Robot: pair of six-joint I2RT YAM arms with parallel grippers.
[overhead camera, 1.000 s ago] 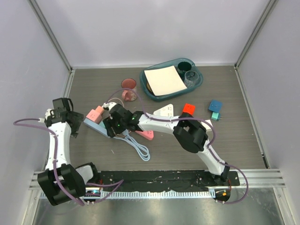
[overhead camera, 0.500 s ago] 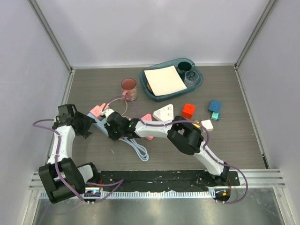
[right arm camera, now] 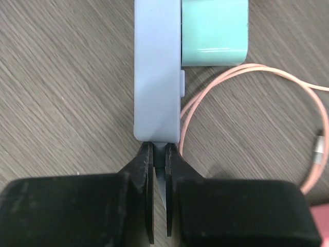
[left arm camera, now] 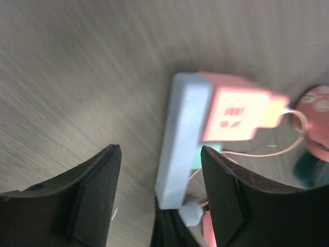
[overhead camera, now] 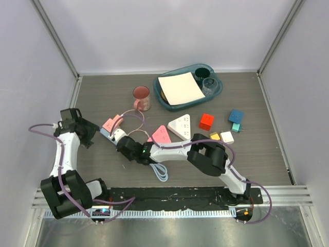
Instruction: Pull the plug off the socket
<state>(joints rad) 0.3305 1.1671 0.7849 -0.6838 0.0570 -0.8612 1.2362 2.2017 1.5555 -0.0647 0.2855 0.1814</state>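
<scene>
While the right pincer is clenched on the cord at one short end of the socket, pinning it to the desk, the strip's long axis runs straight away from those fingers toward the left arm. The plug sits in the strip's far end, the end turned to the left side, with its thin pink cord looping back beside the strip. A mint block sits in another outlet, nearer the right pincer. The left pincer is released and empty, close to the plug but not touching it. In its wrist view the plug lies ahead and off to the right of the gap. The left arm is plainly the nearer one, so I judge the pull falls to it.
</scene>
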